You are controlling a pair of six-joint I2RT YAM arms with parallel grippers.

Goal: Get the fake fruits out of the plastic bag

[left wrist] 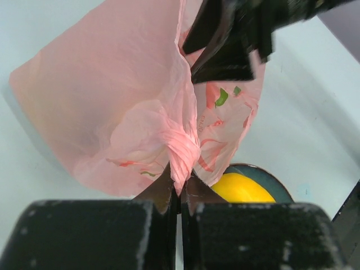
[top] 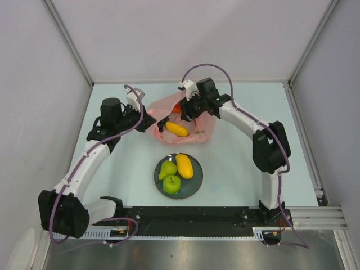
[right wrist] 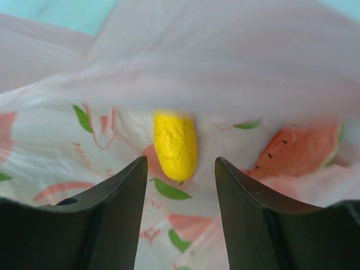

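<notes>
The pink plastic bag point(top: 169, 107) lies open on the table, and my left gripper point(top: 151, 119) is shut on a bunched fold of the bag point(left wrist: 183, 152) at its left edge. My right gripper point(top: 188, 111) reaches into the bag's mouth from the right. Its jaws stand open around empty space point(right wrist: 181, 169). Just beyond the fingertips lies a yellow fake fruit point(right wrist: 175, 145), which also shows from above point(top: 177, 129). A watermelon slice point(right wrist: 298, 152) lies to the right inside the bag. On the dark plate point(top: 195, 183) sit a green pear point(top: 167, 169), a yellow-orange mango point(top: 184, 165) and a green apple point(top: 172, 184).
The plate sits just in front of the bag, between the two arms, and its rim point(left wrist: 278, 190) and the mango point(left wrist: 242, 188) show under the bag in the left wrist view. Grey walls enclose the table at the back and on both sides.
</notes>
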